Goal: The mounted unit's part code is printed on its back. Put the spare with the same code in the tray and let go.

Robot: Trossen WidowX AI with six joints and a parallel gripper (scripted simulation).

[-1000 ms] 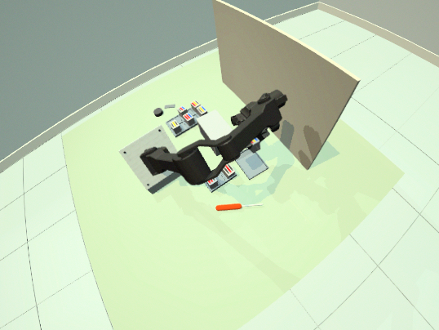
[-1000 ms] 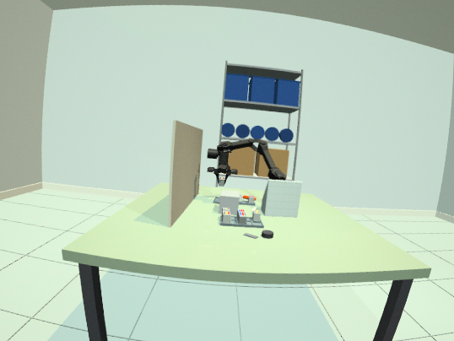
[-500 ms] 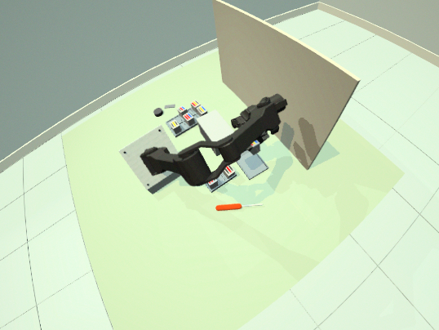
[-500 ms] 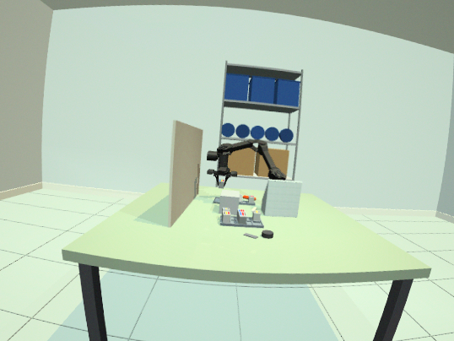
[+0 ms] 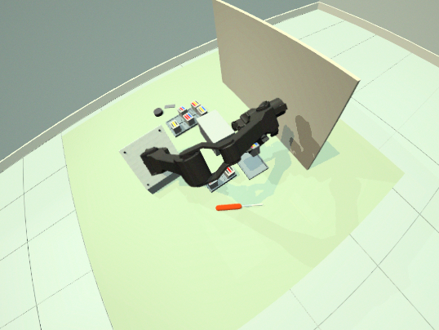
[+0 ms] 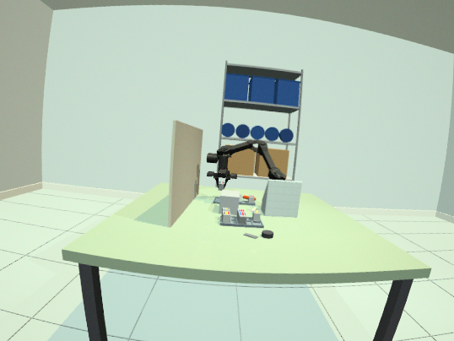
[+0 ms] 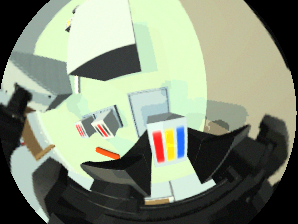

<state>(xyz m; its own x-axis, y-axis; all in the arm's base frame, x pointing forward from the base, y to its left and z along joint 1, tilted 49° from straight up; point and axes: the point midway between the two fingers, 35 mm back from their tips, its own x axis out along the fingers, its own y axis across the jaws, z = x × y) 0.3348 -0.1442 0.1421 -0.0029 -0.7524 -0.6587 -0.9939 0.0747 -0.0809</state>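
Observation:
My gripper [image 5: 254, 147] [image 6: 221, 184] [image 7: 161, 129] is shut on a grey block with red, yellow and blue stripes [image 7: 170, 142], held in the air above the tray's area. The shallow grey-blue tray [image 5: 259, 171] [image 7: 136, 101] lies below, with a shadow on it and no unit visible inside. A small rack [image 5: 223, 184] beside it holds two units, one a red-striped unit [image 5: 229, 171] [image 7: 103, 128]. A larger rack [image 5: 179, 131] [image 6: 242, 224] holds several striped units. The mounted unit and its printed back code cannot be made out.
A tall beige panel [image 5: 281, 78] [image 6: 183, 173] stands close beside the gripper. A white box [image 5: 215, 126] [image 6: 229, 202] [image 7: 102, 32] stands between the racks. A grey block [image 5: 143, 157] [image 6: 283, 198] is at the arm's base. An orange screwdriver [image 5: 229, 207] [image 7: 107, 153] and black disc [image 5: 158, 112] [image 6: 267, 234] lie on the table.

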